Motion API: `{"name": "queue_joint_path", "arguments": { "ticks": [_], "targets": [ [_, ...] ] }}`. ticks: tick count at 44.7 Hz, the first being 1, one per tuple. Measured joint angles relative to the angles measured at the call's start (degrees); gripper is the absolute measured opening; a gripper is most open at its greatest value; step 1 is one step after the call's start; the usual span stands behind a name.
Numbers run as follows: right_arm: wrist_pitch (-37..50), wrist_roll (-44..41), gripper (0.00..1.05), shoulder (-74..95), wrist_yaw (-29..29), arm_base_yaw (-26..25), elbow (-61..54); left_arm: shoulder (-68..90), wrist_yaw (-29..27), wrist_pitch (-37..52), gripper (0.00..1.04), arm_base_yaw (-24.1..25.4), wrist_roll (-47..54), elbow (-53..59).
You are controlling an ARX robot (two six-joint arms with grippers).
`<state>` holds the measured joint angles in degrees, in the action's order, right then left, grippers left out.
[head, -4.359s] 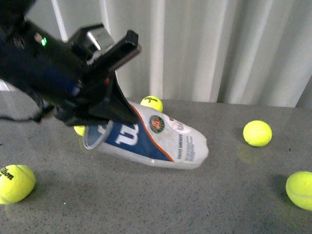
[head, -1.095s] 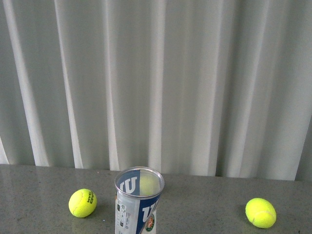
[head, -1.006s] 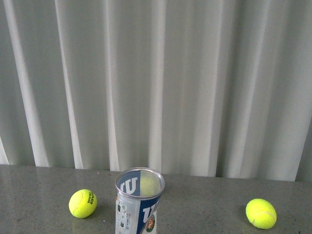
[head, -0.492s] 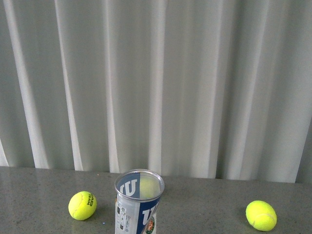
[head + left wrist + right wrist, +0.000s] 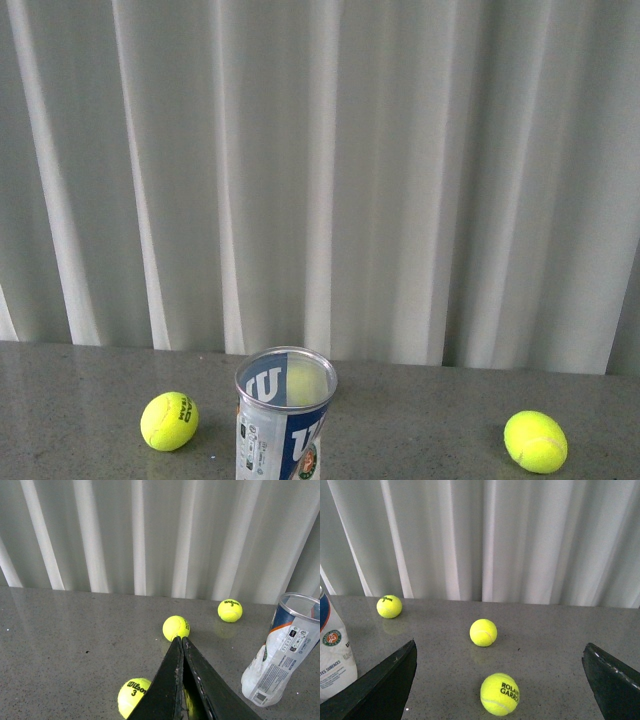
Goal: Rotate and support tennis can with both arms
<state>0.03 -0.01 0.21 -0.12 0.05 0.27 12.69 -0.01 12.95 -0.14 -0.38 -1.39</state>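
The tennis can (image 5: 285, 415) stands upright on the grey table, open silver rim up, blue-and-white label facing me; its base is cut off by the front view's lower edge. Neither arm shows in the front view. In the left wrist view the can (image 5: 280, 647) stands free, well to one side of my left gripper (image 5: 180, 641), whose flat black fingers are pressed together on nothing. In the right wrist view only the can's lower label (image 5: 334, 655) shows at the frame edge, beside my right gripper (image 5: 500, 652), which is wide open and empty.
Tennis balls lie on the grey table (image 5: 430, 420): one left of the can (image 5: 169, 420), one far right (image 5: 535, 440). Four balls (image 5: 176, 628) (image 5: 230, 610) (image 5: 134, 697) lie near the left gripper, three (image 5: 483, 632) (image 5: 499, 694) (image 5: 389, 606) near the right. White curtain (image 5: 320, 170) behind.
Earlier the can lay on its side with a black arm over its open end. Now it stands upright and no arm shows in the front view. Over the last second hardly anything moved.
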Motion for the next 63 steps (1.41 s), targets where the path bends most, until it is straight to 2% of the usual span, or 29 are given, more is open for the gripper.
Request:
{"name": "queue_joint_path", "arguments": {
  "ticks": [8,12,21,23,41,63],
  "targets": [
    [0.0,0.0,0.98,0.0,0.0,0.0,0.0,-2.7,0.0,-2.7,0.04,0.0,0.0,0.0],
    [0.0,0.0,0.98,0.0,0.0,0.0,0.0,-10.1,0.0,-12.1,0.04,0.0,0.0,0.0],
    [0.0,0.0,0.98,0.0,0.0,0.0,0.0,-12.5,0.0,-12.9,0.05,0.0,0.0,0.0],
    [0.0,0.0,0.98,0.0,0.0,0.0,0.0,-12.5,0.0,-12.9,0.11,0.0,0.0,0.0],
    [0.0,0.0,0.98,0.0,0.0,0.0,0.0,-12.5,0.0,-12.9,0.98,0.0,0.0,0.0],
    [0.0,0.0,0.98,0.0,0.0,0.0,0.0,-12.5,0.0,-12.9,0.98,0.0,0.1,0.0]
  ]
}}
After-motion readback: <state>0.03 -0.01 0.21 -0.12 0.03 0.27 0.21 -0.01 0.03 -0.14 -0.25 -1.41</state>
